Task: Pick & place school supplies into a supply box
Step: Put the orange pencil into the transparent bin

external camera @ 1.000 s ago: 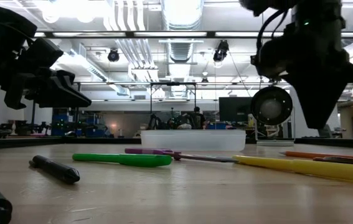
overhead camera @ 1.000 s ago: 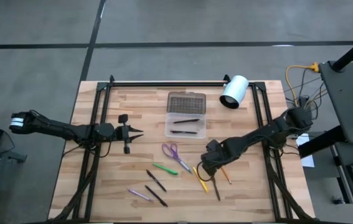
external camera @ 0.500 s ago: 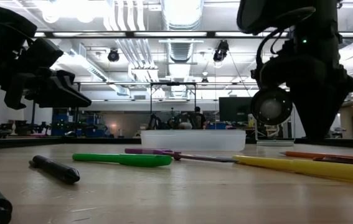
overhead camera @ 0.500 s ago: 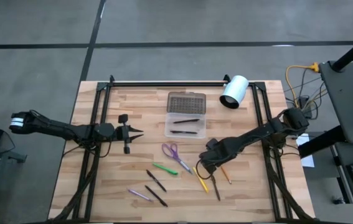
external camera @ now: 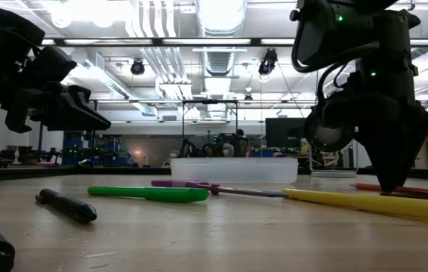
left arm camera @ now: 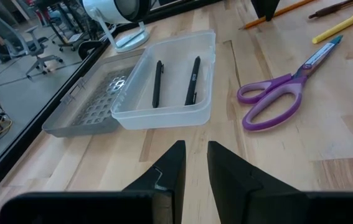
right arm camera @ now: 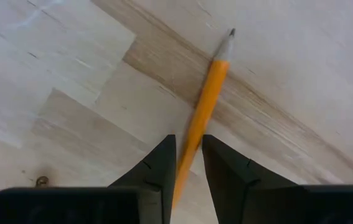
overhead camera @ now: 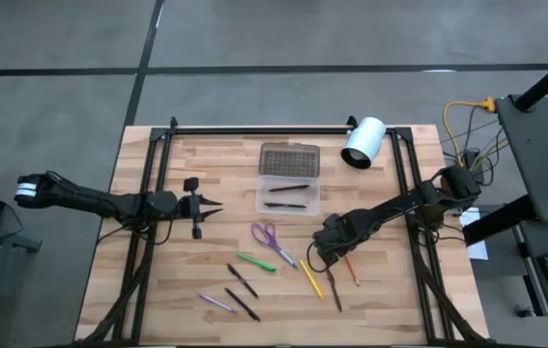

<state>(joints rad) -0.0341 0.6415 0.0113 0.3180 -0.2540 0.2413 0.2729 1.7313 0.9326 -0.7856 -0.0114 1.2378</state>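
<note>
right gripper (right arm camera: 188,163): straddling orange pencil (right arm camera: 206,93), not yet clamped | pencil: light, stiff, rolls; grasp mid-shaft | left gripper (overhead camera: 214,204): parked, empty, slightly parted

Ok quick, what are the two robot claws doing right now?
Left gripper: empty, fingers slightly apart, hovering short of the supply box.
Right gripper: fingers straddle the orange pencil on the table; whether they grip it cannot be told.

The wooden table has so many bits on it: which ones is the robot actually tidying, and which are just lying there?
Part of the job:
- clear plastic box with two black pens inside
- purple-handled scissors
- green marker
- yellow pencil
- orange pencil, between the right gripper's fingers

Just lying about:
- white cylinder
</note>
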